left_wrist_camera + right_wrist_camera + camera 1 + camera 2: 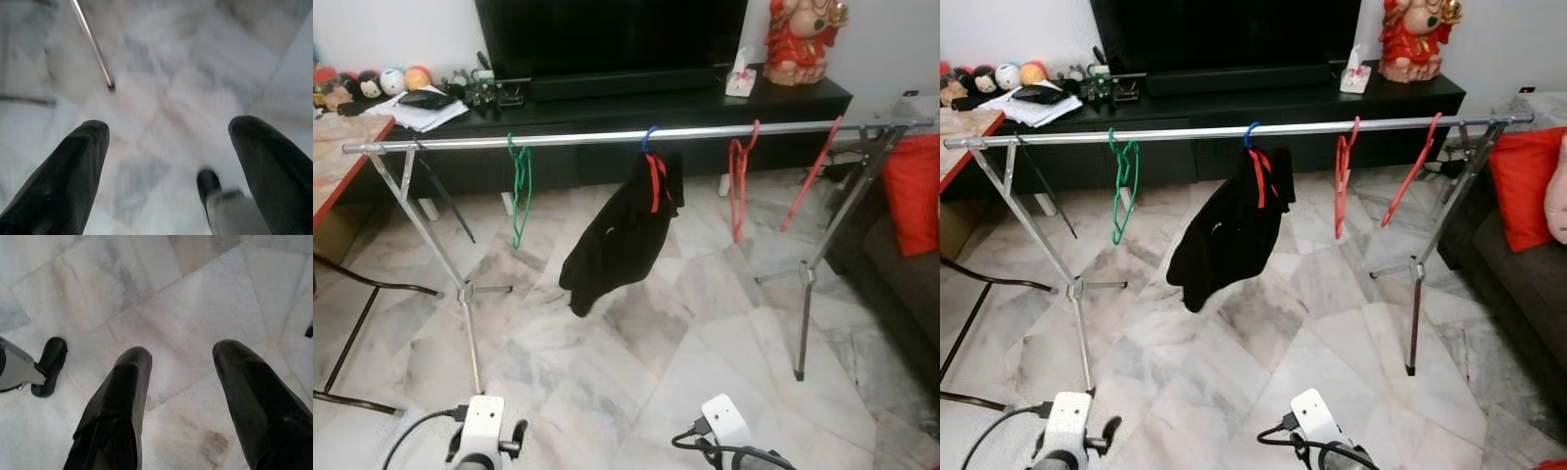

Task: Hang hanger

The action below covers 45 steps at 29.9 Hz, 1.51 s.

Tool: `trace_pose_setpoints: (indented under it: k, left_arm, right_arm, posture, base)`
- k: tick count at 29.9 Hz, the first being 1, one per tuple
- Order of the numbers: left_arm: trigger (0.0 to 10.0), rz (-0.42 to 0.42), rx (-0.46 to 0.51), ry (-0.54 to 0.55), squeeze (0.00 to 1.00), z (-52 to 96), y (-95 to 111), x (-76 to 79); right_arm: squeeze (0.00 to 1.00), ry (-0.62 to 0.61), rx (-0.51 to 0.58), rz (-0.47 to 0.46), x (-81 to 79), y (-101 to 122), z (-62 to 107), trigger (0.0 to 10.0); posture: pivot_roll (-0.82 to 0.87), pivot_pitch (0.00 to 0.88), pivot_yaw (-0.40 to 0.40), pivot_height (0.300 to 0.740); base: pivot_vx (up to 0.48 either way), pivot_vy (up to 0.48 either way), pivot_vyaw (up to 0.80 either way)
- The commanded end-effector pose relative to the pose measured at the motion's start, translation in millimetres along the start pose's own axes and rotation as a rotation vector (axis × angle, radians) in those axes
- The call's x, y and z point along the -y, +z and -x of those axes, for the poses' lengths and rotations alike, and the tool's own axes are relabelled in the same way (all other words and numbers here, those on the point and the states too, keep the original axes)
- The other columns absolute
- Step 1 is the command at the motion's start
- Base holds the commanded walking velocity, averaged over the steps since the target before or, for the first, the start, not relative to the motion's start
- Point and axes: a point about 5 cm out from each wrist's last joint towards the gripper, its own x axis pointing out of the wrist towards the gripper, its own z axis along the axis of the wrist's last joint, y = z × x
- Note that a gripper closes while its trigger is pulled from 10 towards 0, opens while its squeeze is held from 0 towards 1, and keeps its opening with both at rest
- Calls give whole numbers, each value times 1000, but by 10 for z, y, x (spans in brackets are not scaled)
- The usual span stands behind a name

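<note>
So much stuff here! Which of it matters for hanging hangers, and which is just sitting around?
For the job:
- metal rail
- green hanger
- two red hangers
- black garment on its blue-hooked hanger
- left pincer and right pincer, both open over the floor

Just lying about:
- television
- red figurine
- tissue box
- papers
- red cushion

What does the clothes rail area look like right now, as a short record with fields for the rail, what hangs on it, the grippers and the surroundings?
rail: metal clothes rail on folding legs, standing on marble floor
hangers, robot's left to right: black hanger, green hanger, blue hanger carrying a black garment, two red hangers
left gripper: open, holding nothing, pointing at the floor
right gripper: open, holding nothing, pointing at the floor
behind rail: black TV cabinet, red figurine, tissue box
robot's right: red cushion
</note>
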Motion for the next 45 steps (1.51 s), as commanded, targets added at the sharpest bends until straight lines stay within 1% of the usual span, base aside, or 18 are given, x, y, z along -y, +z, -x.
trace_pose_setpoints:
  k: [1, 4, 5, 6, 9, 15, 17, 18, 19, 21, 23, 24, 26, 27, 31, 37, 39, 45]
  left_arm:
    - [10000, 36, -72, 36, 0, 8, -141, -41]
    - [10000, 50, -86, 45, 0, 9, -166, -43]
    - [10000, 83, -109, 56, 0, 11, -217, -32]
    - [10000, 88, -117, 55, 0, 13, -235, -17]
    - [10000, 92, -130, 53, 0, 16, -263, 10]
    - [10000, 101, -153, 55, 0, 21, -315, 31]
    - [10000, 104, -155, 57, 0, 24, -327, 28]
    - [10000, 104, -155, 57, 0, 24, -327, 28]
    - [10000, 105, -155, 57, 0, 29, -340, 16]
    - [10000, 115, -158, 71, 0, 35, -354, -19]
    - [10000, 127, -161, 86, 0, 41, -364, -60]
    - [10000, 127, -161, 86, 0, 41, -364, -60]
    - [10000, 130, -164, 79, 0, 41, -371, -59]
    - [10000, 138, -165, 81, 0, 43, -376, -57]
    - [10000, 144, -165, 83, 0, 43, -378, -52]
    - [10000, 127, -176, 75, 0, 42, -387, -40]
    - [10000, 92, -180, 73, 0, 43, -391, -46]
    - [10000, 95, -195, 82, 0, 52, -417, -62]
  right_arm:
    - [0, -11, -2, -33, -9, -15, 1, 10000]
    - [0, -11, -2, -36, -10, -17, 1, 10000]
    - [0, -17, -3, -61, -16, -30, 3, 10000]
    - [0, -19, -4, -73, -19, -36, 3, 10000]
    - [0, -21, -8, -89, -23, -47, 4, 10000]
    - [0, -27, -7, -114, -29, -55, 5, 10000]
    - [0, -61, -11, -238, -38, -93, 9, 10000]
    - [0, -61, -11, -238, -38, -93, 9, 10000]
    - [0, -93, -26, -348, -49, -132, 13, 10000]
    - [0, -106, -41, -383, -53, -149, 13, 10000]
    - [0, -111, -59, -371, -51, -154, 12, 10000]
    - [0, -111, -59, -371, -51, -154, 12, 10000]
    - [0, -103, -60, -337, -46, -141, 9, 10000]
    - [0, -103, -60, -346, -48, -143, 9, 10000]
    - [0, -99, -61, -324, -44, -135, 8, 10000]
    - [0, -100, -63, -323, -46, -126, 5, 10000]
    - [0, -100, -62, -322, -49, -123, 4, 10000]
    - [0, -98, -61, -316, -50, -119, 4, 10000]
  posture:
    - [-96, 0, 34, 740]
    - [-96, 0, 34, 740]
    - [-95, 0, 35, 740]
    - [-95, 0, 35, 740]
    - [-97, 0, 35, 740]
    - [-105, 0, 38, 740]
    - [-109, 0, 41, 740]
    - [-109, 0, 41, 740]
    - [-113, 0, 44, 740]
    - [-114, 0, 41, 740]
    - [-118, 0, 44, 740]
    - [-118, 0, 44, 740]
    - [-118, 0, 43, 740]
    - [-118, 0, 43, 740]
    - [-120, 0, 43, 740]
    - [-118, 0, 43, 740]
    - [-119, 0, 46, 740]
    - [-124, 0, 52, 740]
  base:
    - [0, 0, 0]
    - [0, 0, 0]
    - [0, 0, 0]
    - [0, 0, 0]
    - [0, 0, 0]
    - [0, 0, -637]
    - [0, 0, -712]
    - [0, 0, -712]
    - [0, 0, -644]
    - [0, 0, -634]
    - [0, 0, -634]
    - [0, 0, -650]
    - [0, 0, -675]
    - [0, 0, -681]
    - [0, 0, -681]
    - [0, 0, -683]
    - [0, -152, -681]
    - [0, -341, -684]
